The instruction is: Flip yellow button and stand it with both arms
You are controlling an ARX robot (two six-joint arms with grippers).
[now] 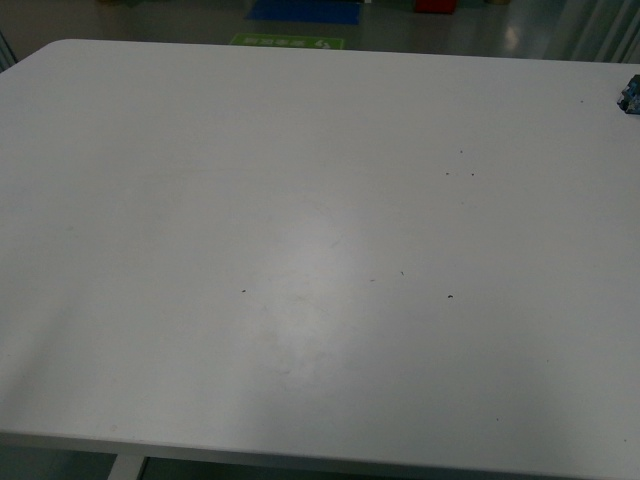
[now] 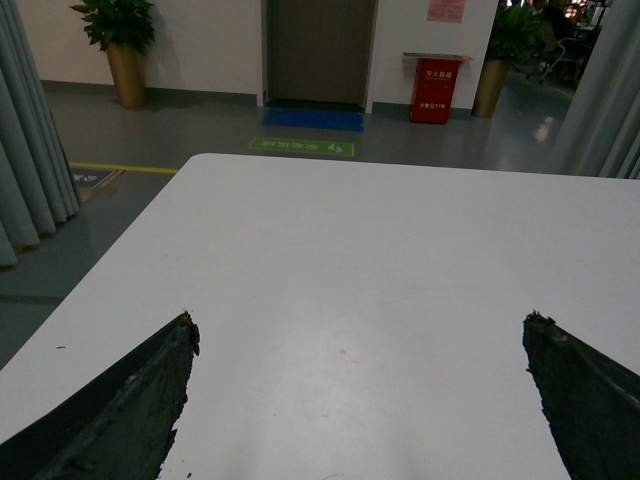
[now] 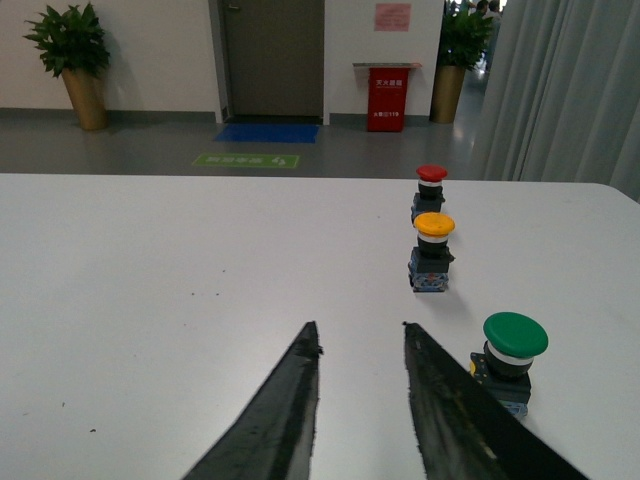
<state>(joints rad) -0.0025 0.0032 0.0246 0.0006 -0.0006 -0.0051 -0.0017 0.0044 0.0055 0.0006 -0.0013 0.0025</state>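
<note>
Standing upright, yellow button [image 3: 433, 252], orange-yellow cap, black body

Front view: small blue-black object [image 1: 630, 93] cut off at surface's right edge, unidentifiable. Green button [image 3: 512, 358] base partly behind right gripper [image 3: 362, 338].

1 yellow button [image 3: 433, 251], 1 red button [image 3: 430, 192], 1 green button [image 3: 510, 359], 1 table [image 3: 150, 260]
</note>
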